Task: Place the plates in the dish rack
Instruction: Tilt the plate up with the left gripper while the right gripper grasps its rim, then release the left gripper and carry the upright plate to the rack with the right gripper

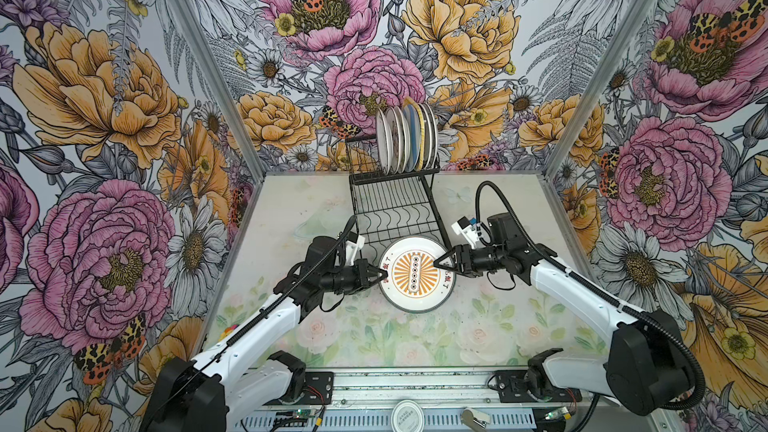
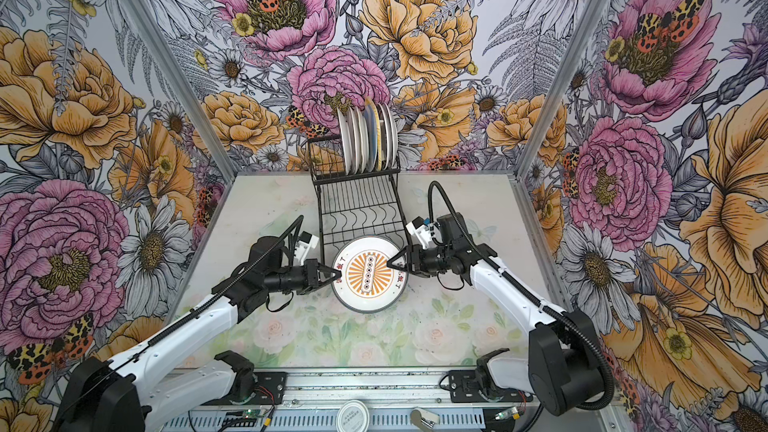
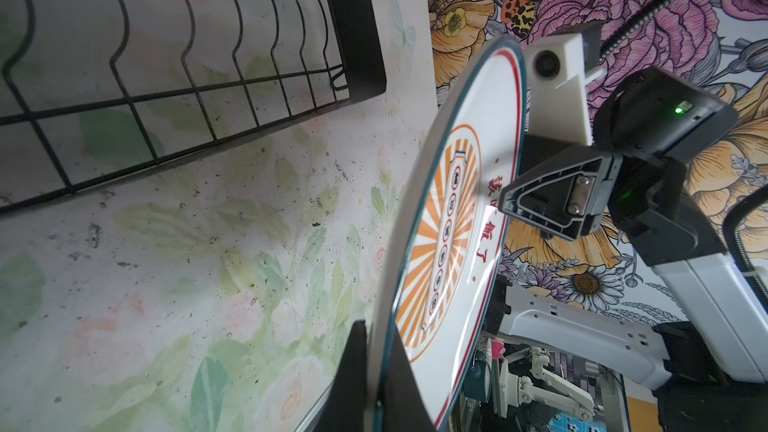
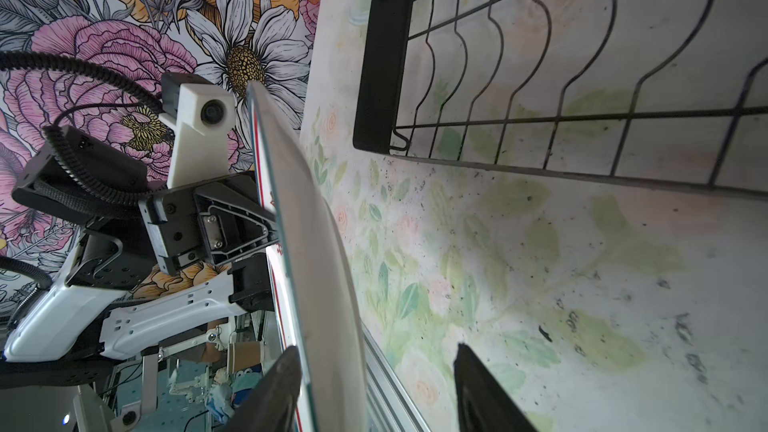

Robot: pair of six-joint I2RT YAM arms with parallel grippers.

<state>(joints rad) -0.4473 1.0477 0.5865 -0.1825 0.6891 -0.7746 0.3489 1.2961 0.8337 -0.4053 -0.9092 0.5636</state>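
A round white plate with an orange sunburst hangs tilted over the table, just in front of the black wire dish rack. My left gripper is shut on the plate's left rim. My right gripper is open and straddles the right rim of the plate. One finger sits by the plate's face; the other stands well off its underside. Several plates stand upright in the rack's raised tier.
The rack's flat lower grid lies just behind the held plate. A faint painted pattern shows left of the grid. A small round white lid sits on the front rail. Flowered walls close in on three sides.
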